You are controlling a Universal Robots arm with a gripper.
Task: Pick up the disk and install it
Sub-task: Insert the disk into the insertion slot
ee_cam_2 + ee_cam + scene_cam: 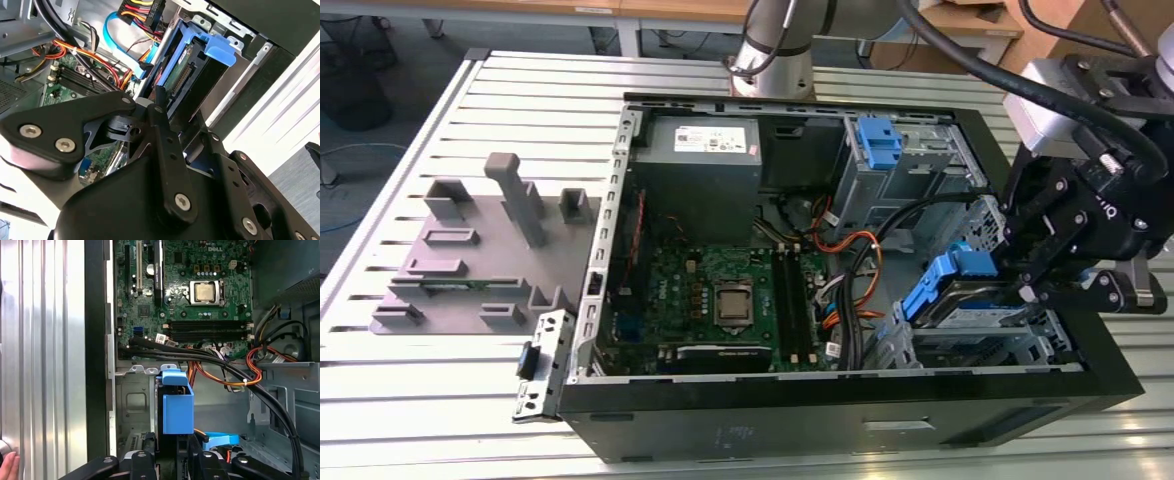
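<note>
The disk (958, 288), a drive in a blue plastic carrier, stands tilted on edge at the silver drive cage (987, 335) in the open computer case's corner, on the exterior view's right. My black gripper (1017, 280) is shut on the disk's outer end. In the first wrist view the blue carrier (177, 407) rises from between the fingers (137, 460). In the second wrist view one finger (160, 112) presses the edge of the disk (192, 60), whose connector side faces the bay.
Black, orange and blue cables (854, 262) run close beside the cage. Inside the case are the motherboard (720, 300), a grey power supply (704, 140) and a blue bracket (878, 140). A grey fixture (480, 250) sits on the slotted table. A person's hand (7, 467) shows at the table.
</note>
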